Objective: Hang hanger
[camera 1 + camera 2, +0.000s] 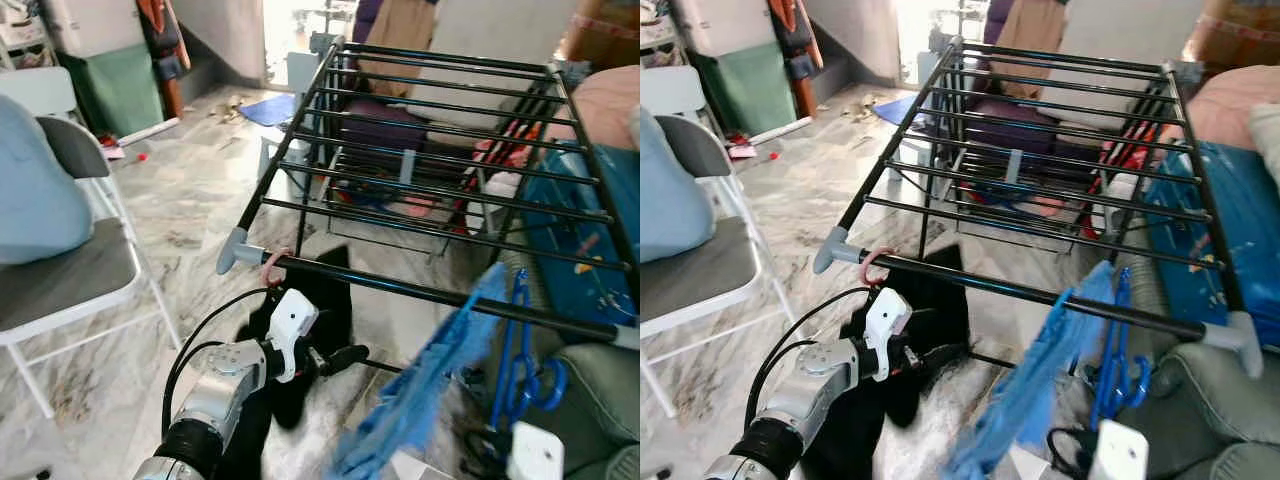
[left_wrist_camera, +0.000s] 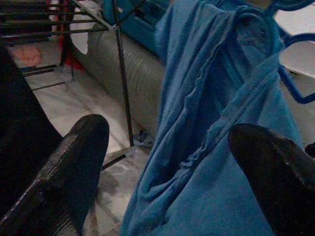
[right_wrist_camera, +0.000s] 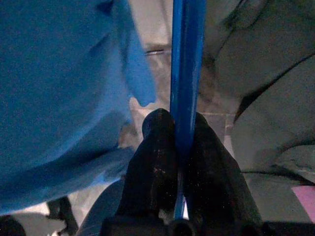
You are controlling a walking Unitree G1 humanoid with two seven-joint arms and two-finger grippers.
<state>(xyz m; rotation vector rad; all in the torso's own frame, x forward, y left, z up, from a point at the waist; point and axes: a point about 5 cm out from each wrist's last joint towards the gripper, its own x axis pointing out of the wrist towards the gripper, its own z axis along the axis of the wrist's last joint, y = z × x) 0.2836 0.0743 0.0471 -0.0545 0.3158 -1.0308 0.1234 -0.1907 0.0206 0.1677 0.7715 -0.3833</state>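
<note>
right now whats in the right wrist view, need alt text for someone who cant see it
The right gripper has its two black fingers closed on a blue hanger, seen close up along the fingers. A blue garment hangs beside the hanger, with pale marble floor and a grey cushioned seat behind.

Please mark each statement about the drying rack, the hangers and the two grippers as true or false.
1. The right gripper is shut on the blue hanger. True.
2. The left gripper is shut on the blue cloth. False: its fingers are apart, and the cloth lies beyond them.
3. A pink hook hangs on the drying rack. True.
4. The drying rack stands on carpet. False: the floor is marble tile.
</note>
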